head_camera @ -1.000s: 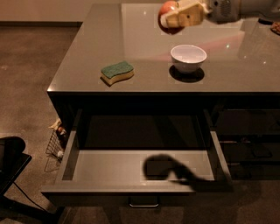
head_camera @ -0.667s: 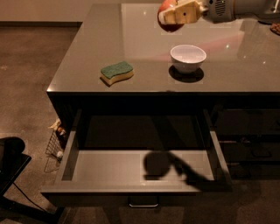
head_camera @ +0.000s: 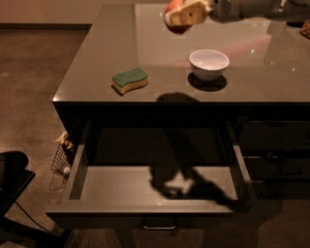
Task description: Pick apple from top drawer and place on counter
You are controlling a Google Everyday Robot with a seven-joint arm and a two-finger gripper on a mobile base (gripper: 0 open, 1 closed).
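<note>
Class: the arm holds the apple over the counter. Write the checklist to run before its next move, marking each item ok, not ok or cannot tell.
1. End effector above the far side of the counter, shut on apple: ok.
2. Apple out of top drawer: ok.
3. Bare counter between sponge and white bowl for setting down: ok.
4. Apple's height above counter: cannot tell.

The gripper (head_camera: 187, 13) holds the apple (head_camera: 175, 26) above the counter (head_camera: 160, 53); the top drawer (head_camera: 121, 183) stands open.
</note>
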